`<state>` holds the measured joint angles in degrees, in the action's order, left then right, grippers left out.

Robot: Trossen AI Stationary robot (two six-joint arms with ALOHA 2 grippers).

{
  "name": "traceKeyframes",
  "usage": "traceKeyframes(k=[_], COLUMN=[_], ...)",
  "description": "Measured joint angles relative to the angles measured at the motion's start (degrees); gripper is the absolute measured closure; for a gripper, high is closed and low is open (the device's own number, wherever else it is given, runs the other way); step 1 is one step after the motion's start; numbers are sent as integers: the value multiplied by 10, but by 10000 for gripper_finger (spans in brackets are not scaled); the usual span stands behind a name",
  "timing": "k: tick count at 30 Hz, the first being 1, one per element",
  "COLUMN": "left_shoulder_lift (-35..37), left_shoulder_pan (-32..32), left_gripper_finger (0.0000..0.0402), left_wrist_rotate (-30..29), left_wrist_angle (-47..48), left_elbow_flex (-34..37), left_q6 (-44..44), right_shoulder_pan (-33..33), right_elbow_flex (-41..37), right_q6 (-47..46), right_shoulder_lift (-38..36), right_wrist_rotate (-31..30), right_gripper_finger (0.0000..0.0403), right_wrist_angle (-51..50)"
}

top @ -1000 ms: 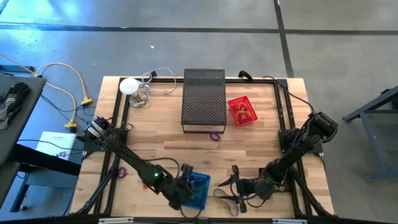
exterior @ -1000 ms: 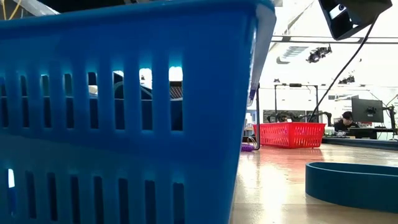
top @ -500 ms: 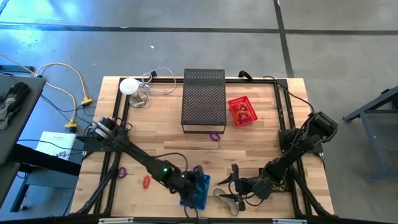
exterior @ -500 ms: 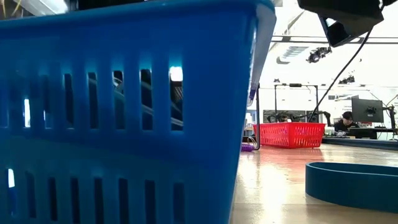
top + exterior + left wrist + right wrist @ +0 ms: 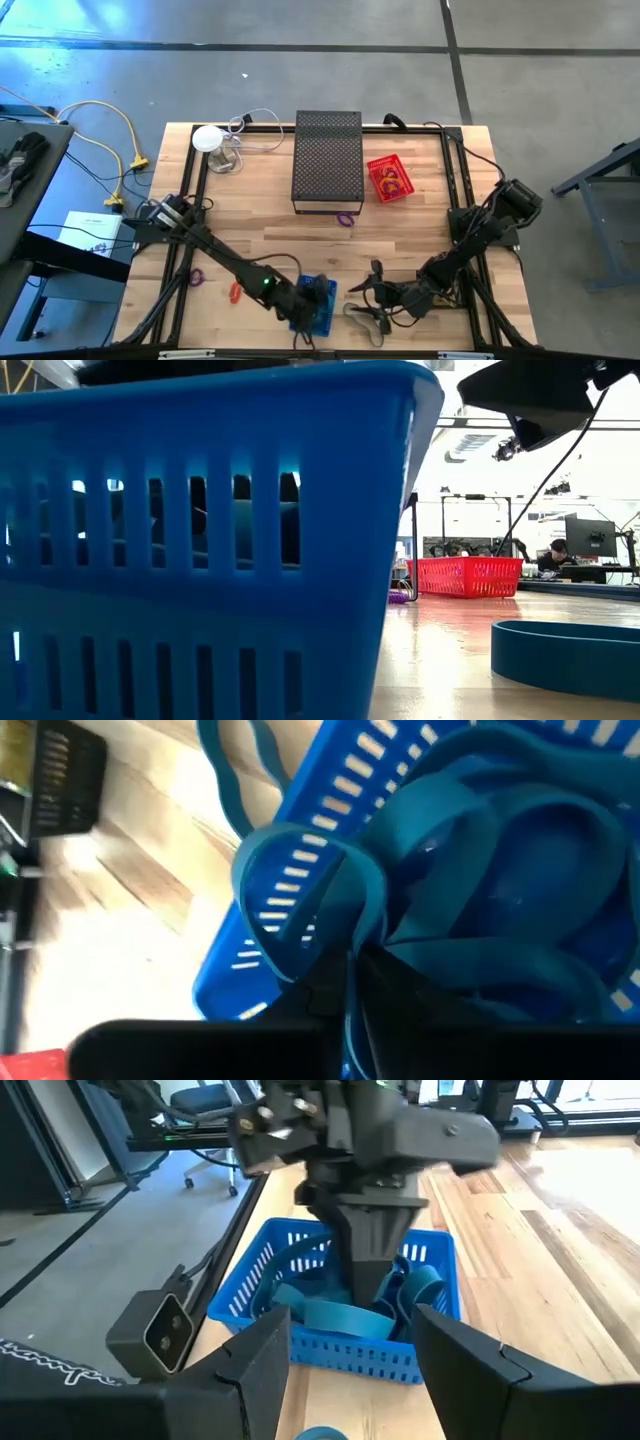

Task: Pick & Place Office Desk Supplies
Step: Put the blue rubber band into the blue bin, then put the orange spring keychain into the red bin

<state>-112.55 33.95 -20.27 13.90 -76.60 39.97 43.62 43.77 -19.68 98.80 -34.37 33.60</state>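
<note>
Wood-plank table | slotted blue basket: left fingers pinch teal band | right fingers apart

No readable text, labels, brands or numbers anywhere.

I am working in a robotics lab: my wooden table is standing on a grey concrete floor, and behind it a person is sitting at monitors under ceiling lights.
</note>
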Motion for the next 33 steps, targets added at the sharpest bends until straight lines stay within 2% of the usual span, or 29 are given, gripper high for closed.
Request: traceKeyframes(k=[11,20,24,29,33], left_shoulder_lift=[0,15,17,20,37], left_shoulder_pan=[12,52,62,81,104], left_gripper_finger=[308,293,293,293,293], left_wrist_rotate=[-32,-139,-168,-237,-287], left_wrist_angle=[-4,-14,-12,-9,-11], left_elbow_flex=[0,0,0,0,1], left_q6=[-28,19,-37,-87,-192], right_shoulder_pan=[-6,-6,-6,-6,-5], right_elbow_flex=[0,0,0,0,0], right_q6=[0,0,0,-1,-1], right_shoulder_lift=[0,0,0,0,0], right_wrist_rotate=[3,5,5,5,6], right_gripper_finger=[206,206,206,206,206], right_wrist_angle=[-1,0,0,0,0])
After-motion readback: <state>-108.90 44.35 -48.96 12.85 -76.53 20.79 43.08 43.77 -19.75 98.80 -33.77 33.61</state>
